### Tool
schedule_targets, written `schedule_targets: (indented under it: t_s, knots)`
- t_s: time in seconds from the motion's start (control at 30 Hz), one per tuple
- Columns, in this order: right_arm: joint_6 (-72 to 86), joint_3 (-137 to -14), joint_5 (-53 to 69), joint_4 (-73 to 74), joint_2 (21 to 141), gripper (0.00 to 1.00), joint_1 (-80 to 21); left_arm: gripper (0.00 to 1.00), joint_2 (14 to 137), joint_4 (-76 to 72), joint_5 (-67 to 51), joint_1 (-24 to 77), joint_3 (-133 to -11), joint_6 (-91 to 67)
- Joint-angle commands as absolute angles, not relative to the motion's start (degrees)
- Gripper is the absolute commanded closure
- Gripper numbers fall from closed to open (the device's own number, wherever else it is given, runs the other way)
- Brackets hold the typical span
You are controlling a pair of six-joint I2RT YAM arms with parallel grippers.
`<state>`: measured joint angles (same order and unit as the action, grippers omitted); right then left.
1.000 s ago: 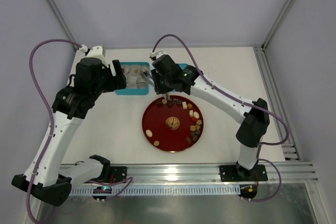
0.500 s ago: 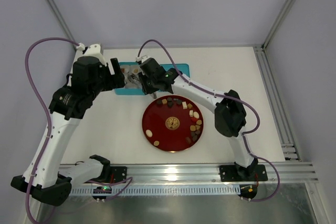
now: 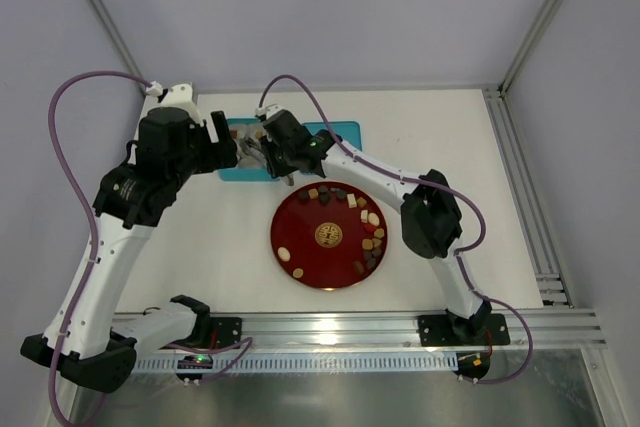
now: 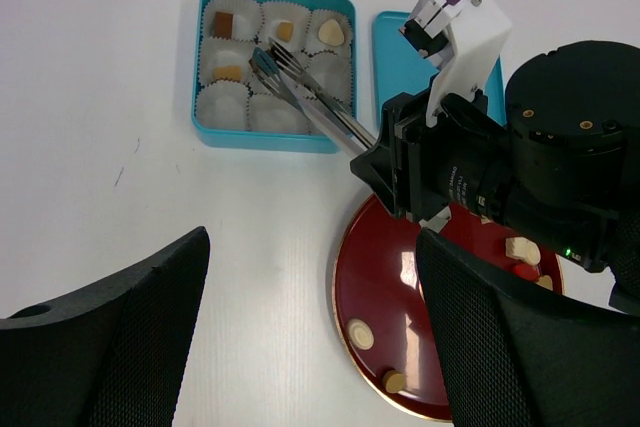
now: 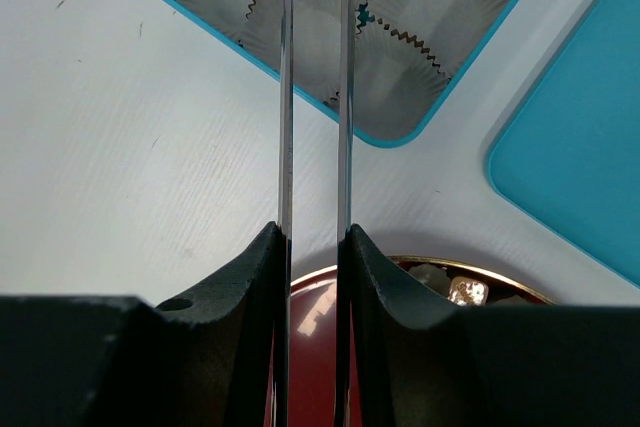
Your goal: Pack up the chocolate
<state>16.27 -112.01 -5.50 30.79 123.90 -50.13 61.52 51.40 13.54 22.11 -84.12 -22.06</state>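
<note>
— What is the right gripper (image 5: 312, 243) doing?

— Its black fingers (image 5: 262, 257) are pinching a pair of long steel tongs (image 5: 286, 97), pressing the two blades close together, with only a thin gap showing between them. The tong tips are reaching over the middle of the square teal box (image 4: 197, 67), above its pleated white paper cups (image 5: 420, 7). Whether the tips are carrying anything, I cannot tell.

— And the left gripper (image 4: 310, 242)?

— It is hanging above the white table (image 4: 120, 197), with its mesh-faced fingers (image 4: 150, 307) spread wide and gripping nothing.

— Where are the bite-size brown, tan and cream chocolate pieces (image 4: 222, 23) lying?

— Four are sitting in cups. Three are filling the top row in the left wrist view, and one is resting in the left cup of the middle row. The others are lying on the round glossy red plate (image 3: 300, 222), mostly along its far and right rim, around the round gold emblem (image 3: 328, 234). A flat teal lid (image 4: 392, 57) is lying just beside the box, on the side toward the right arm.
</note>
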Motion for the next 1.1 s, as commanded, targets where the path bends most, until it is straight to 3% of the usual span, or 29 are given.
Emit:
schedule_targets:
  t_s: [0.0, 1.07]
  knots:
    - [15.6, -114.6, -6.9, 27.8, 124.1, 0.71, -50.0, 0.18, 60.9, 51.4, 14.4, 22.0, -84.8, -21.4]
    - [15.3, -112.9, -8.3, 28.3, 124.5, 0.65, -50.0, 0.18, 61.0, 51.1, 14.2, 22.0, -84.3, -22.0]
